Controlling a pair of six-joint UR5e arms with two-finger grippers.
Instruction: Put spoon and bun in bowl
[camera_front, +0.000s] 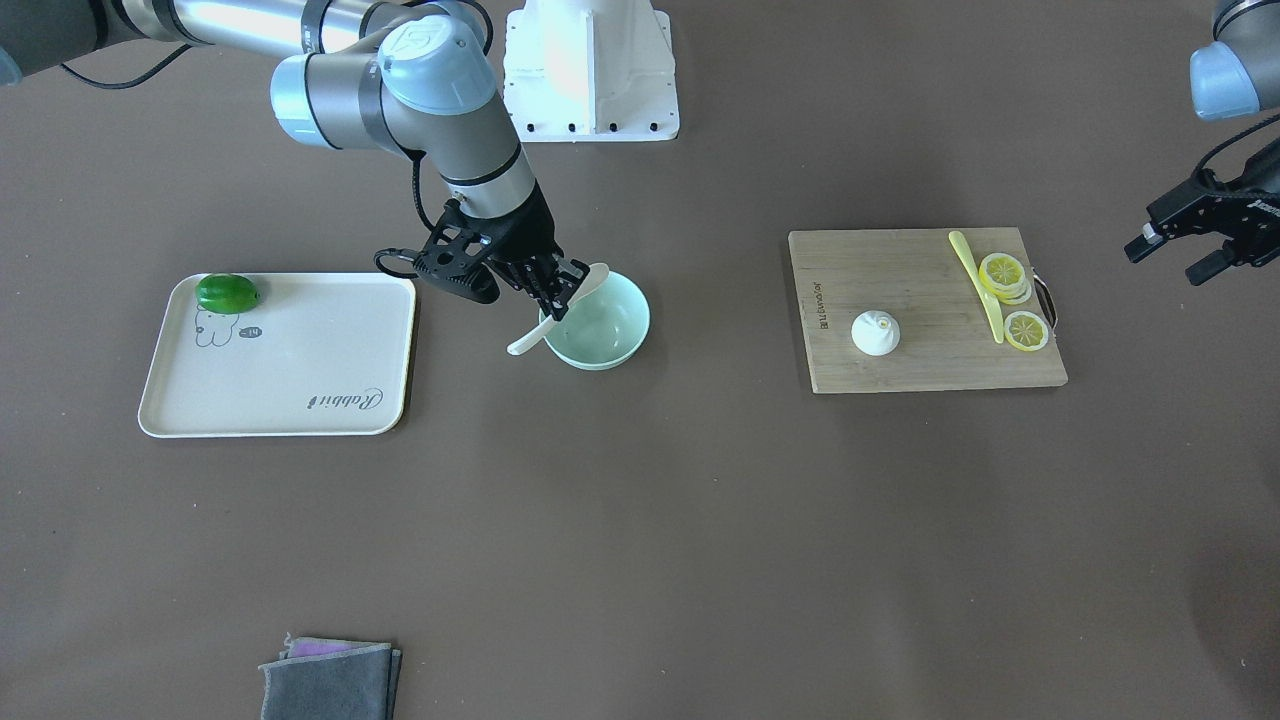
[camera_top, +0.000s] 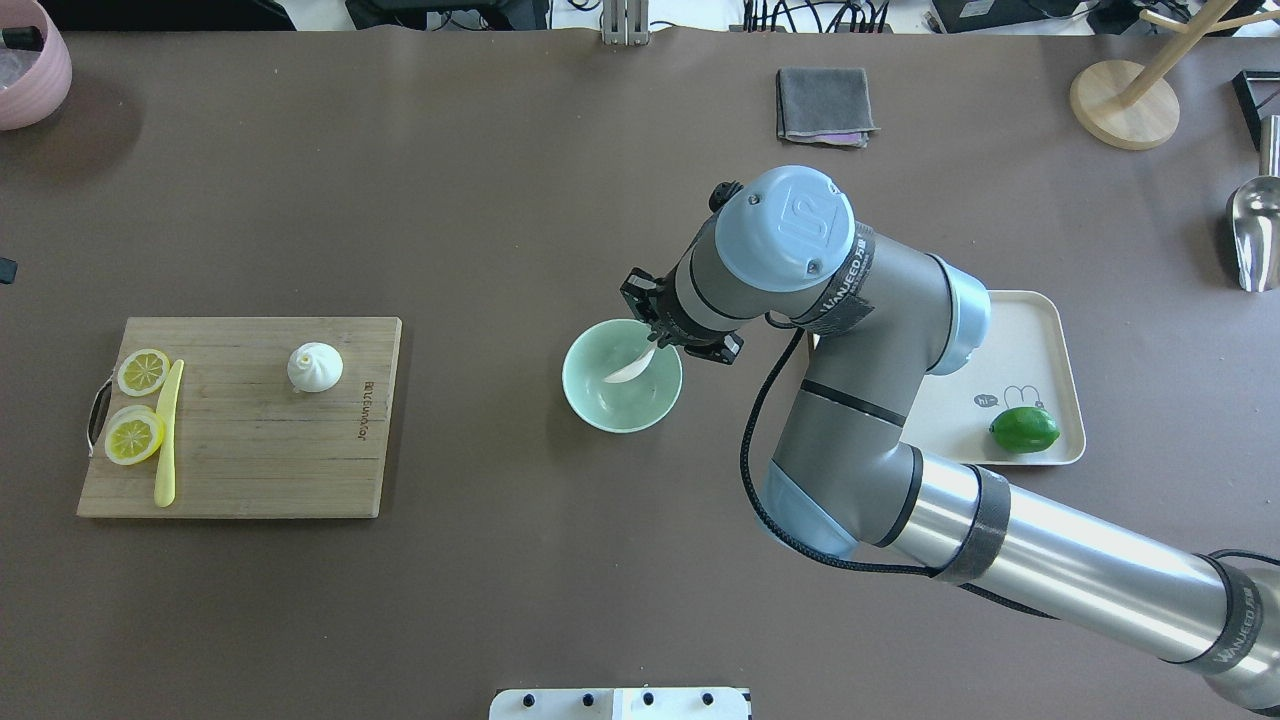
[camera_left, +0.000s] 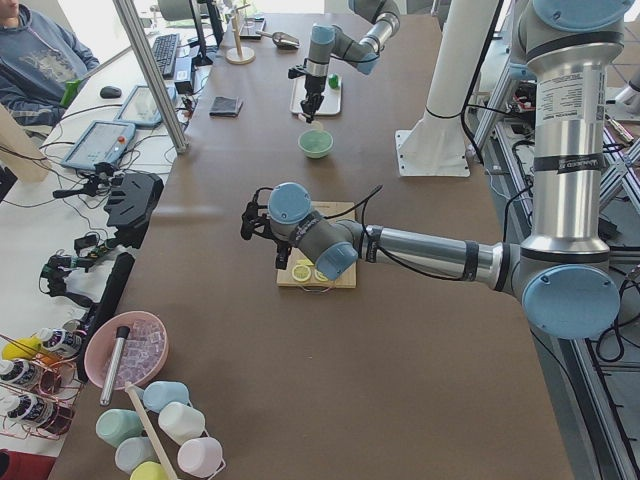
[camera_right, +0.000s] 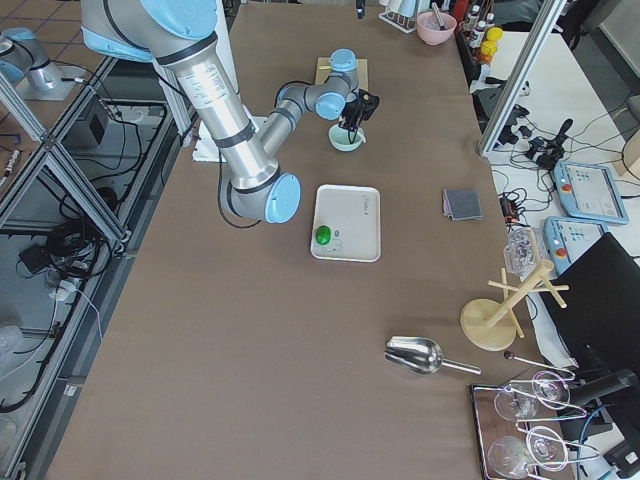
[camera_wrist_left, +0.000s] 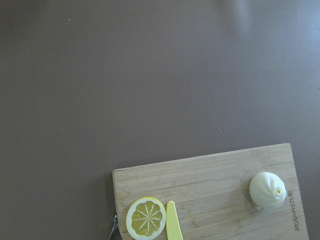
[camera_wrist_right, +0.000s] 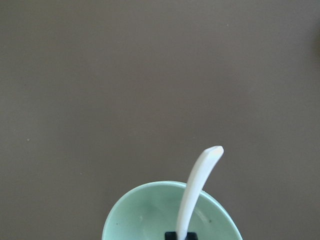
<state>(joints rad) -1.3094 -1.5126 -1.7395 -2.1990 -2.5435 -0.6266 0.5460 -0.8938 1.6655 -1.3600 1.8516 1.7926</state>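
My right gripper (camera_front: 560, 292) is shut on the cream-white spoon (camera_front: 592, 282) and holds it tilted over the near rim of the mint-green bowl (camera_front: 612, 345). In the overhead view one end of the spoon (camera_top: 628, 370) hangs over the inside of the bowl (camera_top: 620, 412). In the right wrist view the spoon (camera_wrist_right: 197, 185) rises above the bowl (camera_wrist_right: 145, 215). The white bun (camera_front: 875, 333) sits on the wooden cutting board (camera_front: 930, 370), far from the bowl. It also shows in the overhead view (camera_top: 315, 367) and the left wrist view (camera_wrist_left: 268, 190). My left gripper (camera_front: 1185, 252) is open and empty, beside and above the board.
A yellow knife (camera_front: 978, 285) and lemon slices (camera_front: 1003, 272) lie on the board. A cream tray (camera_front: 300, 370) with a green lime (camera_front: 227, 293) lies beside the bowl. A grey cloth (camera_front: 330, 680) lies at the far edge. A pink bowl (camera_top: 30, 75), wooden stand (camera_top: 1125, 100) and metal scoop (camera_top: 1255, 235) stand at the corners.
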